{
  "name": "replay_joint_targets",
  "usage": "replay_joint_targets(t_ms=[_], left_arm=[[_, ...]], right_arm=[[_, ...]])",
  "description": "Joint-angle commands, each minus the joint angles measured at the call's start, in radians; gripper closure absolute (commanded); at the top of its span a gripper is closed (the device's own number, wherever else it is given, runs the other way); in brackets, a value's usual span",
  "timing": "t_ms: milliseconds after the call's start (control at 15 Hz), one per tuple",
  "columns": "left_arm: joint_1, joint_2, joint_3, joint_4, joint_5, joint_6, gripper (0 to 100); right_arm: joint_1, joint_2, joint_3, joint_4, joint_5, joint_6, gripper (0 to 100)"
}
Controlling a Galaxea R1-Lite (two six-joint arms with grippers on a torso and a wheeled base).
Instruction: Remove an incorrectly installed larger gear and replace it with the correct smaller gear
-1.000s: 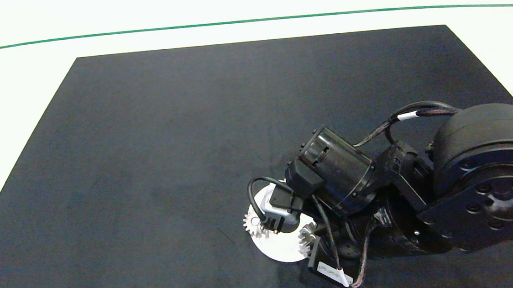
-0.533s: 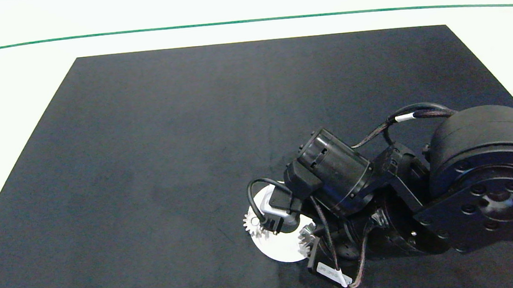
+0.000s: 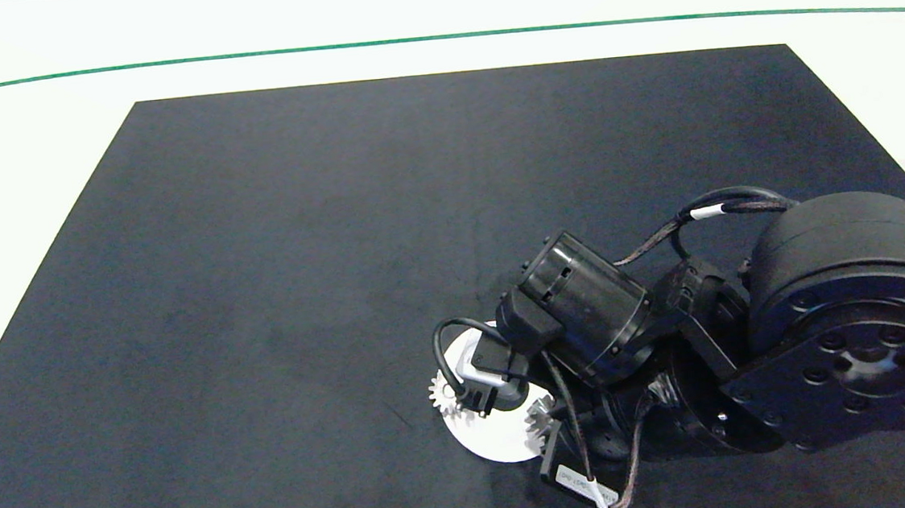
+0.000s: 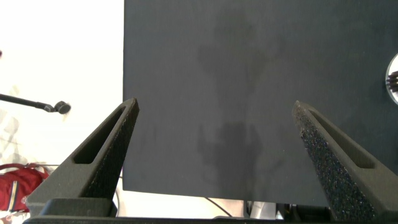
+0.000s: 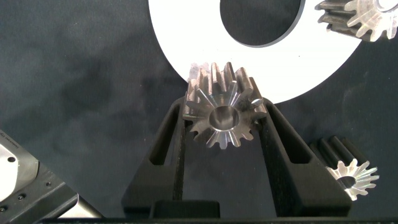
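My right gripper [image 5: 222, 107] is shut on the smaller gear [image 5: 221, 118], a silvery toothed wheel with a round bore. It holds the gear at the near rim of a white ring plate [image 5: 186, 37]. In the head view this gear [image 3: 539, 423] peeks out at the plate's [image 3: 500, 442] right edge, under the right wrist. The larger gear [image 5: 364, 15] sits at the plate's far rim, apart from the fingers. From above it [image 3: 441, 394] shows on the plate's left edge. My left gripper [image 4: 214, 106] hangs open over the mat's edge, nothing between its fingers.
Another small gear [image 5: 351, 178] lies on the black mat [image 3: 299, 258] beside the right fingers, off the plate. The right arm's bulky joints [image 3: 847, 344] cover the mat's near right corner. A red object [image 4: 12, 190] lies beyond the table in the left wrist view.
The right arm has lowered slightly, bringing the held gear down with it. The gear on the left edge has not moved.
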Motion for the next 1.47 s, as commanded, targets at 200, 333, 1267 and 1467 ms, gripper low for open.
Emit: replay_joint_targets(t_ms=[200,333,1267,1467], left_arm=[[0.0,0.0,0.0,0.005,0.001,0.001,0],[0.0,0.0,0.0,0.005,0.001,0.001,0],[0.002,-0.005,0.009,0.005,0.001,0.017,0],[0.002,-0.005,0.009,0.005,0.001,0.017,0]], right_arm=[[0.002,0.005,0.007,-0.007,-0.001,-0.002,66],[0.002,0.005,0.007,-0.007,-0.001,-0.002,66],[0.0,-0.018,0.016,-0.002,-0.001,0.0,66],[0.0,-0.012,0.016,-0.004,0.001,-0.002,66]])
